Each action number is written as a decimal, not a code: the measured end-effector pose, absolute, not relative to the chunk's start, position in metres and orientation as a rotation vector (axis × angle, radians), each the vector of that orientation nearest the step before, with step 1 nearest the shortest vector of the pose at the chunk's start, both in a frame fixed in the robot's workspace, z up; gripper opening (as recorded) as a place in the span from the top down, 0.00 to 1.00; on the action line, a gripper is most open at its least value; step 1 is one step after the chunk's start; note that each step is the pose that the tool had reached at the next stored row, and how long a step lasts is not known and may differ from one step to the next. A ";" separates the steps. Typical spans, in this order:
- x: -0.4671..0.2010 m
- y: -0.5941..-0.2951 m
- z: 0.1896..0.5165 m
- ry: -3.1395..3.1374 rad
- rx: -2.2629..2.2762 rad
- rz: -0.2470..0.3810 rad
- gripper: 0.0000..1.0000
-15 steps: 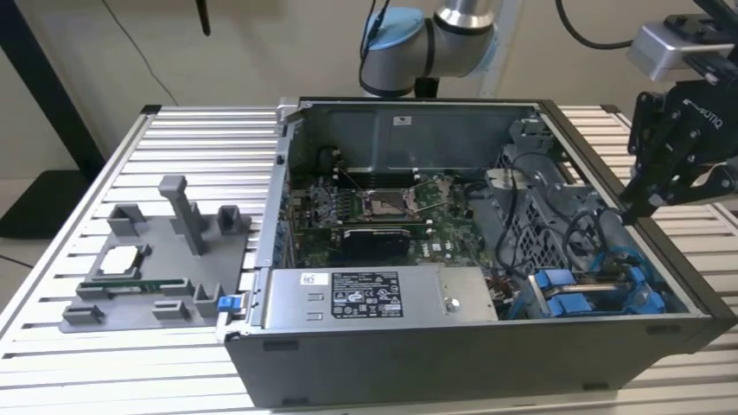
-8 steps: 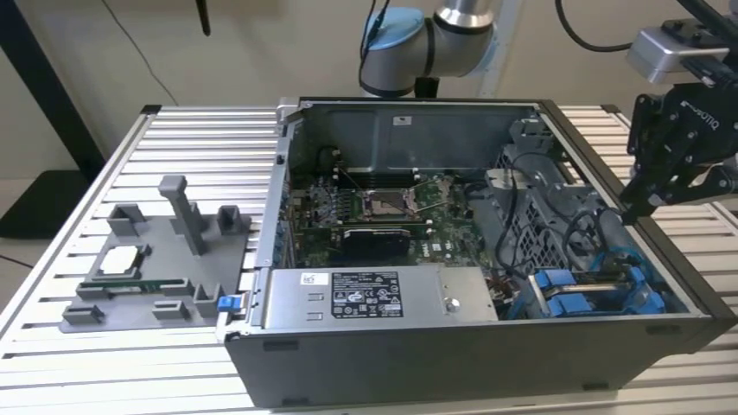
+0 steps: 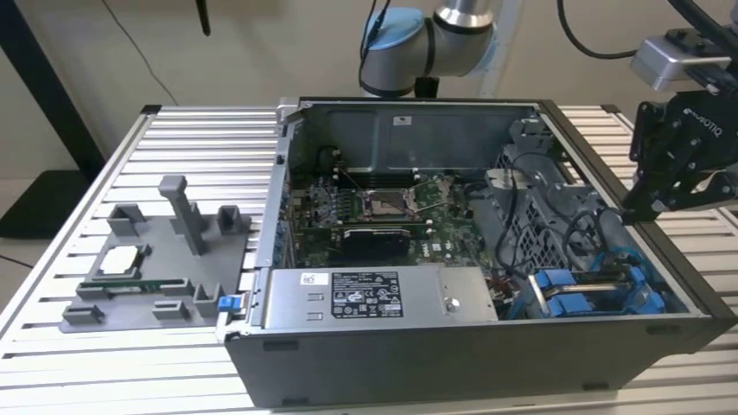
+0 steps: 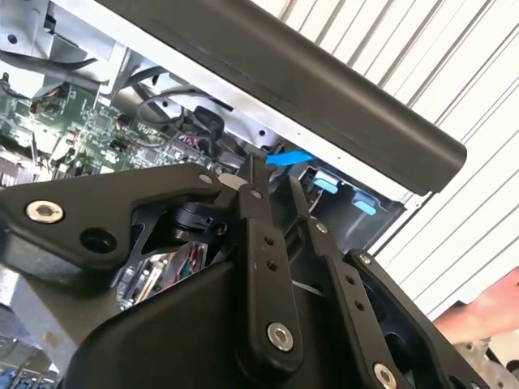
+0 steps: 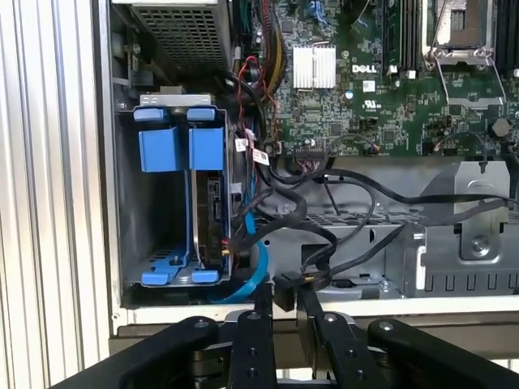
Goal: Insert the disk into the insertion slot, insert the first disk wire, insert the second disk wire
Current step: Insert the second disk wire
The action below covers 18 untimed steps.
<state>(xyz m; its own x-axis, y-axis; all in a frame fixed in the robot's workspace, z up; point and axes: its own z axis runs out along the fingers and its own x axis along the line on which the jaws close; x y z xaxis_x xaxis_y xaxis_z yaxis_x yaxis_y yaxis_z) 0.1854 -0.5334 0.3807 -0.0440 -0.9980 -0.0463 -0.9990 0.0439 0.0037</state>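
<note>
Alignment: the flat silver-grey disk (image 5: 212, 204) in its bright blue plastic carrier stands on edge inside the insertion slot (image 5: 174, 100) of the grey sheet-metal drive cage, long axis running toward the case wall over which the end effector (image 5: 284, 292) hangs. The end effector is clenched on a black wire connector (image 5: 285, 302), just beside the disk's near end and slightly offset to one side.

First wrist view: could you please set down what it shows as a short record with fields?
disk: on edge in the drive cage, in a blue carrier
drive cage: grey metal, in a corner of the case
wires: black bundle and one blue cable beside the disk
wire ends: too tangled to tell if plugged in
gripper: at the case rim, close to the wires
</note>
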 end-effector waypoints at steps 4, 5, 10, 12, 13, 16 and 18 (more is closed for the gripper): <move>0.187 -0.533 0.378 2.252 -2.157 0.055 0.00; 0.188 -0.533 0.377 2.254 -2.159 0.056 0.00; 0.188 -0.533 0.374 2.261 -2.165 0.064 0.00; 0.188 -0.533 0.373 2.263 -2.167 0.067 1.00; 0.188 -0.533 0.372 2.263 -2.167 0.068 1.00; 0.188 -0.533 0.372 2.264 -2.168 0.069 1.00; 0.188 -0.533 0.372 2.264 -2.168 0.069 1.00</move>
<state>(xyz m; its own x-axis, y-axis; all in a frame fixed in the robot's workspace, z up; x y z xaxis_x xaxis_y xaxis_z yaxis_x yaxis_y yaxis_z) 0.1882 -0.5330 0.3717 -0.0438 -0.9984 -0.0349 -0.9987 0.0428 0.0278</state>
